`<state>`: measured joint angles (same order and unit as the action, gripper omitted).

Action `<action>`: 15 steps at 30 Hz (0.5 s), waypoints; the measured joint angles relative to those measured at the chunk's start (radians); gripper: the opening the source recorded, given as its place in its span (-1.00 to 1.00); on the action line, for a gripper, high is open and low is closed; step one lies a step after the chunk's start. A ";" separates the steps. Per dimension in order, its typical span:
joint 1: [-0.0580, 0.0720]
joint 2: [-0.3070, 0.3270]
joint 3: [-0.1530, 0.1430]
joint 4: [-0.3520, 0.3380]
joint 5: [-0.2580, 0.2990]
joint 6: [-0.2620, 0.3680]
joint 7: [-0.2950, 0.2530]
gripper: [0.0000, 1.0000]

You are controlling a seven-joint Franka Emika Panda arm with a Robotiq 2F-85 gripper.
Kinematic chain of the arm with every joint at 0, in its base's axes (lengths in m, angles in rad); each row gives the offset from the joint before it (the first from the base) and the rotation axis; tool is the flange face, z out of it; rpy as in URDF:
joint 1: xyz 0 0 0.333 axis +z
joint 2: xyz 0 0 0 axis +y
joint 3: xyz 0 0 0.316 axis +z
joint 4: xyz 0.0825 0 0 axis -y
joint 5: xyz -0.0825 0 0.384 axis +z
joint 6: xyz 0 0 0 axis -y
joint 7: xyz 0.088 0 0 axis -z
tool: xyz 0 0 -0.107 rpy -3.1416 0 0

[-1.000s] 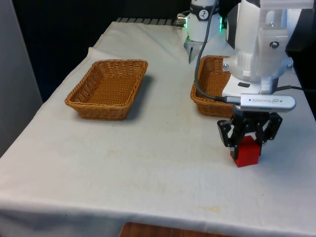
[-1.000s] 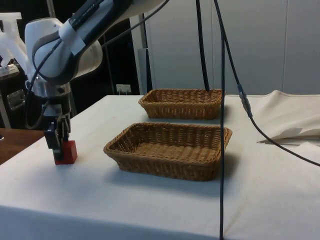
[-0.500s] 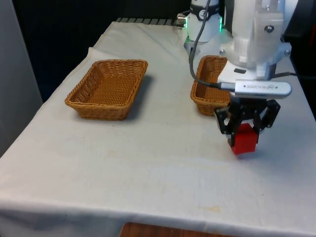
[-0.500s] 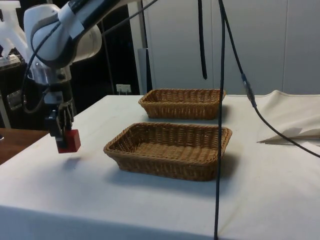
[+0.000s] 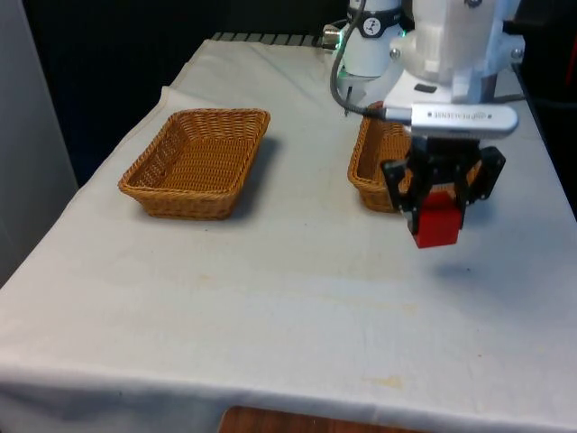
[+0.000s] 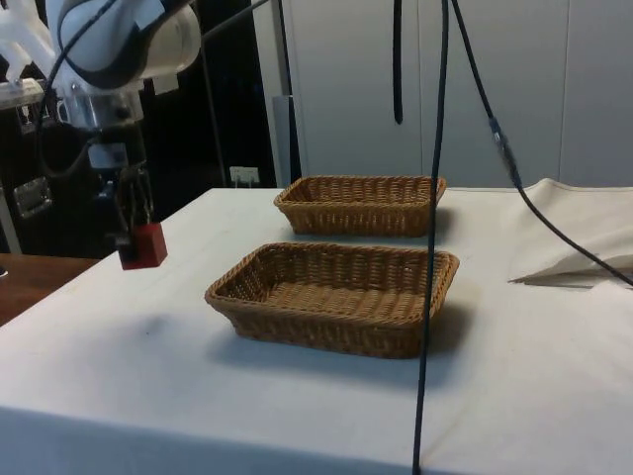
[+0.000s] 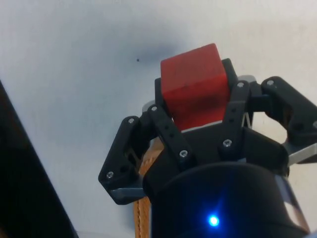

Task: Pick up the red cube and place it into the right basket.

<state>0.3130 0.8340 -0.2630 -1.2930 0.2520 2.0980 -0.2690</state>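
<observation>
The red cube [image 5: 437,225] hangs in the air above the white cloth, with my gripper [image 5: 439,206] shut on it. In the side view the red cube [image 6: 144,246] is well off the table, held by the gripper [image 6: 133,234]. The wrist view has the red cube [image 7: 194,89] clamped between the black fingers [image 7: 163,131]. The right basket [image 5: 377,159], brown wicker, lies just behind the cube at the front view's right; the arm hides part of it. In the side view this basket [image 6: 336,294] is the nearer one, beside the cube.
A second wicker basket [image 5: 200,161] sits at the front view's left, the farther basket [image 6: 361,203] in the side view. Black cables [image 6: 433,198] hang down in front of the side view. A fold of cloth [image 6: 579,237] rises at the side view's right.
The gripper has lifted the red cube off the cloth, rising steadily and shifting a little towards the right basket. The baskets have not moved.
</observation>
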 measured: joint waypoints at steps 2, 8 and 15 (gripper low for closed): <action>0.000 -0.013 -0.002 -0.001 0.000 -0.014 0.004 -0.97; 0.003 -0.057 -0.008 -0.026 -0.002 -0.040 0.010 -0.97; 0.008 -0.121 -0.008 -0.074 -0.008 -0.052 0.018 -0.97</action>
<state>0.3210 0.7130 -0.2710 -1.3670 0.2440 2.0460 -0.2510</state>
